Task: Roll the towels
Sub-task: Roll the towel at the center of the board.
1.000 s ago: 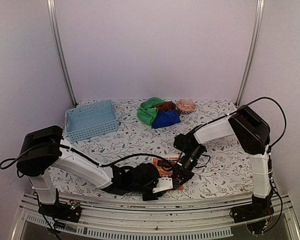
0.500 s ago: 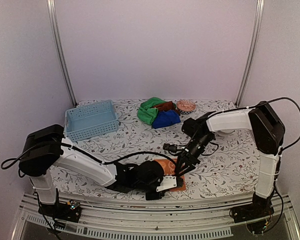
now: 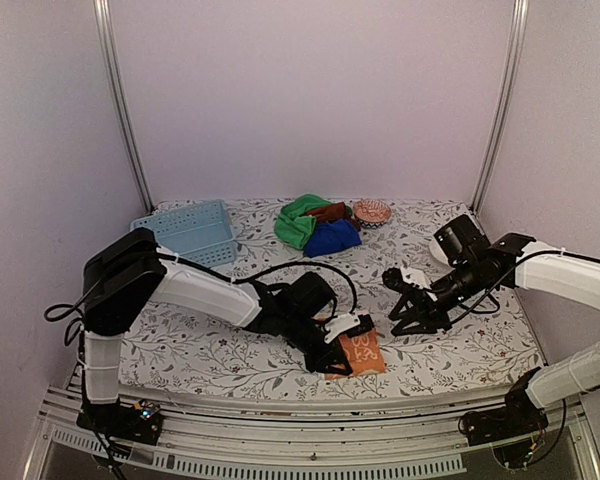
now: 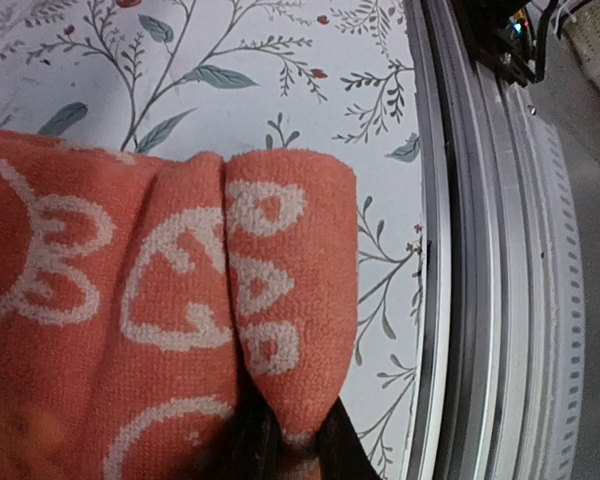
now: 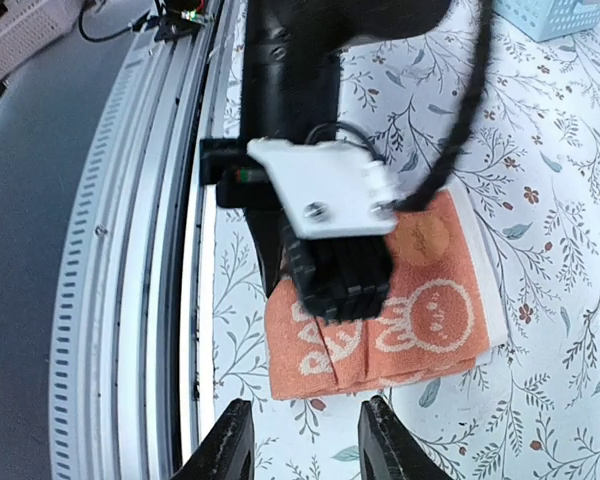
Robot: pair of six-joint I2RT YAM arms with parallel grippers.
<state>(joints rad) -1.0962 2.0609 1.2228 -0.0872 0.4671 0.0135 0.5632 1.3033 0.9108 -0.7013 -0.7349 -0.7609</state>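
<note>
The orange towel (image 3: 361,353) with a cream pattern lies folded near the table's front edge. My left gripper (image 3: 332,352) is shut on a fold at the towel's end (image 4: 280,300), and its dark fingers (image 5: 342,280) press down on the cloth (image 5: 420,325). My right gripper (image 3: 398,312) hangs open to the right of the towel, apart from it. Its fingertips (image 5: 230,445) have only tablecloth between them. The green towel (image 3: 298,222), blue towel (image 3: 332,238) and rust-brown towel (image 3: 328,211) lie heaped at the back.
A light blue slotted basket (image 3: 185,232) stands at the back left. A small bowl (image 3: 372,211) sits beside the towel heap. The table's metal front rail (image 4: 500,300) runs close to the orange towel.
My right gripper let go of the orange towel, opened and drew back to the right. My left gripper closed on the towel's fold and shifted right and slightly back with it.
</note>
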